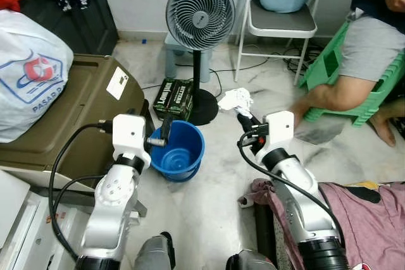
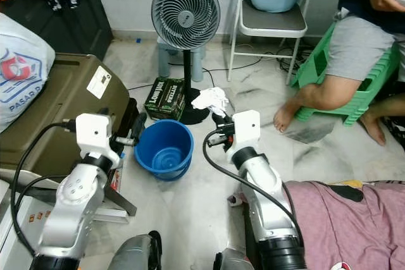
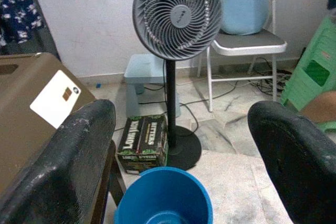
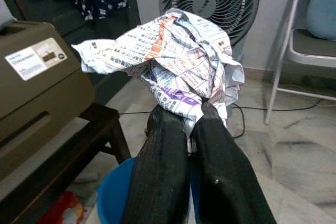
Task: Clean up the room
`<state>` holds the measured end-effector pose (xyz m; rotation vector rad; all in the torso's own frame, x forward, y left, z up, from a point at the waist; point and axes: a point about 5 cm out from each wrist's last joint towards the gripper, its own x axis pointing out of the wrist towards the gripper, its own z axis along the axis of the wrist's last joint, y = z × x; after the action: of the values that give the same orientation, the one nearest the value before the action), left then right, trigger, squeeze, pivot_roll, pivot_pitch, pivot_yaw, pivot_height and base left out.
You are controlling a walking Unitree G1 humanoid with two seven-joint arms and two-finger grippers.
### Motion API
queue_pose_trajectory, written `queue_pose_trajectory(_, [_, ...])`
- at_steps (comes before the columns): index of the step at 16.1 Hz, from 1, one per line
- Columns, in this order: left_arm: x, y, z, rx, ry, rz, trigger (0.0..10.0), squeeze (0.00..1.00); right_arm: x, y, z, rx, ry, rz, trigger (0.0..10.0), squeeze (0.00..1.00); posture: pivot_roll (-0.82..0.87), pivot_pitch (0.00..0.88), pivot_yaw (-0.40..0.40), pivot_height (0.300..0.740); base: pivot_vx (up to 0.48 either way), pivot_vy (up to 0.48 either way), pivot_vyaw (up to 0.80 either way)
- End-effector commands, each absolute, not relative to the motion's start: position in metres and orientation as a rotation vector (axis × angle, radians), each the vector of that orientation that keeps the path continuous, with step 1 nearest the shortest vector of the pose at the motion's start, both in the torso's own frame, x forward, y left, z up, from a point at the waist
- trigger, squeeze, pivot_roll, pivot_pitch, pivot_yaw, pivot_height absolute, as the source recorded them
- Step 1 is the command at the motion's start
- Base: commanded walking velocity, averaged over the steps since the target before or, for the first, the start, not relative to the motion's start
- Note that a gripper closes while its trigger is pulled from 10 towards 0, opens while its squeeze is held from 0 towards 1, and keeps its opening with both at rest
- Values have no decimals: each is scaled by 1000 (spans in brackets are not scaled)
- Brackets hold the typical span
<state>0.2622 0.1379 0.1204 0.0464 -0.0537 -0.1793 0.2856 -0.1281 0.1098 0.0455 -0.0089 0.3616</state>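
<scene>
Right tool (image 4: 191, 116) pinching crumpled newspaper (image 4: 168, 56) beside the blue bucket (image 1: 178, 150), left tool (image 3: 181, 150) spread above the bucket rim

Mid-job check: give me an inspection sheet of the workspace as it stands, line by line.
Surface: pale marbled floor.
Job's things: crumpled printed paper pinched in the right gripper; blue bucket upright on the floor, looks empty.
Clutter: green Bitters carton by the fan base; pink cloth over raised furniture beside the right arm; white plastic bag on the brown case.
Grippers: right shut on the paper, beside the bucket rather than over it; left gripper open, at the bucket's left rim.
Cables: black cords on the floor under the chair.
Surroundings: standing fan; a person's legs on a green stool.
</scene>
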Motion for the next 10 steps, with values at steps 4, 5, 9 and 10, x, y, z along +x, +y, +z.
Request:
queue_pose_trajectory(4, [259,141,122,46,-53,-193,10000,0,284,-130,109,45,-9,345,10000,0,-5,104,-8,740,0,0,0])
queue_pose_trajectory(5, [259,140,123,44,-55,-198,10000,0,285,-130,109,45,-10,344,10000,0,-4,99,-7,740,0,0,0])
queue_pose_trajectory(9, [259,138,122,24,-34,-231,10000,0,285,-132,110,28,-13,335,10000,0,-5,91,-4,740,0,0,359])
queue_pose_trajectory(10, [258,138,121,19,-32,-237,10000,0,285,-133,109,29,-13,333,10000,0,-5,91,-4,740,0,0,800])
